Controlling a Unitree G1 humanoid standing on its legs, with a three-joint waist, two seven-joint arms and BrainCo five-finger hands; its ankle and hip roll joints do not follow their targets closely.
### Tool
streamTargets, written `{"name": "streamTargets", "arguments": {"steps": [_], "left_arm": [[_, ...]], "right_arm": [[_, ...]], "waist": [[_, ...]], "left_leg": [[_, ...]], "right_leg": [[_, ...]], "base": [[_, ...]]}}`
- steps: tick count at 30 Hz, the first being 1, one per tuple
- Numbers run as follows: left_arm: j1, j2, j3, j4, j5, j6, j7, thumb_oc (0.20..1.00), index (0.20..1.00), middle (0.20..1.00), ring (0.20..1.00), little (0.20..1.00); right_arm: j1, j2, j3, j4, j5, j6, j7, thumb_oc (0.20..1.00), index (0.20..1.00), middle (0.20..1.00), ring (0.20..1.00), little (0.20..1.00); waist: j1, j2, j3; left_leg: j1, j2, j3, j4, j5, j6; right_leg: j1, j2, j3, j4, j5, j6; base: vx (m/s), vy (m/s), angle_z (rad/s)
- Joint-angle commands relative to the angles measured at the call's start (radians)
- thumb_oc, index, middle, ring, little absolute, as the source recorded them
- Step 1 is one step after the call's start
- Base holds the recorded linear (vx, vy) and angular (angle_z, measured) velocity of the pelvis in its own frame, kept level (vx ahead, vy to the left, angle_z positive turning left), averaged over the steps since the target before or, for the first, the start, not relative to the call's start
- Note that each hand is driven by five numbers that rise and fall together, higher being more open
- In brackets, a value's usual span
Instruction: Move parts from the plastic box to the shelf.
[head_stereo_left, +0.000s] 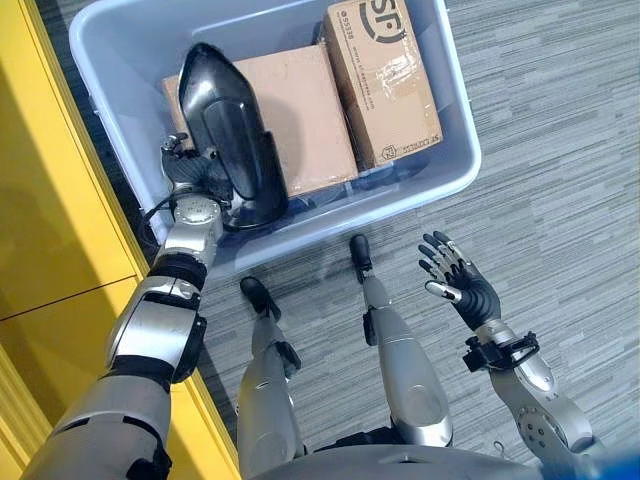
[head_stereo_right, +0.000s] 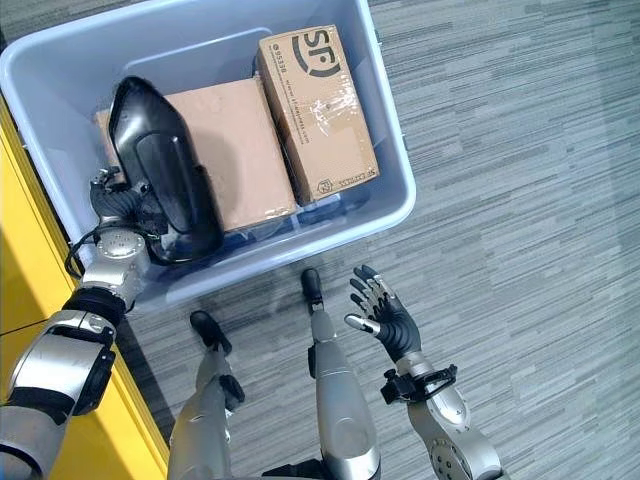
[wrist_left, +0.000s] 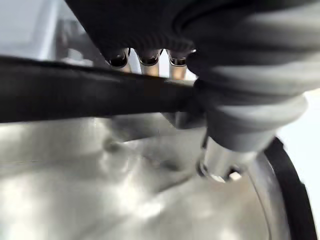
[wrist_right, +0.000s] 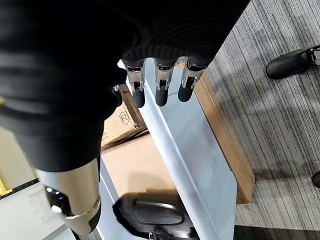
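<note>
Left hand (head_stereo_left: 183, 172) fingers grip glossy black moulded plastic part (head_stereo_left: 232, 130), rigid, slippery, inside pale blue plastic box (head_stereo_left: 455, 170); right hand (head_stereo_left: 462, 282) fingers open.

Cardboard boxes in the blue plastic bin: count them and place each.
2. A large plain brown cardboard box lies in the bin's middle, partly under the glossy black moulded part. A narrower printed, taped cardboard box lies alongside, toward the robot's right. Others may be hidden beneath.

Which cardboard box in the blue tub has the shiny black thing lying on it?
The plain brown box, the one nearer the yellow shelf. The black part lies on it; the printed, taped box beside it has nothing on top.
</note>
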Motion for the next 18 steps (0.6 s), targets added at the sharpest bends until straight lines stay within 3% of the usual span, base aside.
{"name": "streamTargets", "arguments": {"steps": [1, 18], "left_arm": [[0.004, 0.017, 0.025, 0.076, 0.000, -0.001, -0.019, 0.200, 0.200, 0.200, 0.200, 0.200], [0.026, 0.010, 0.036, 0.086, 0.005, 0.007, -0.029, 0.200, 0.200, 0.200, 0.200, 0.200]], "right_arm": [[0.050, -0.024, -0.051, -0.048, 0.019, -0.041, 0.014, 1.000, 1.000, 1.000, 1.000, 1.000], [0.063, -0.034, -0.063, -0.047, 0.024, -0.030, 0.021, 1.000, 1.000, 1.000, 1.000, 1.000]], "waist": [[-0.007, -0.041, 0.002], [0.002, -0.029, -0.014]], "left_leg": [[-0.042, 0.056, -0.091, 0.145, -0.016, -0.064], [-0.032, 0.051, -0.098, 0.144, -0.017, -0.063]], "right_leg": [[-0.015, -0.058, 0.013, 0.112, -0.045, 0.076], [0.004, -0.060, 0.009, 0.112, -0.047, 0.075]], "base": [[0.00, 0.000, 0.00], [0.00, 0.000, 0.00]]}}
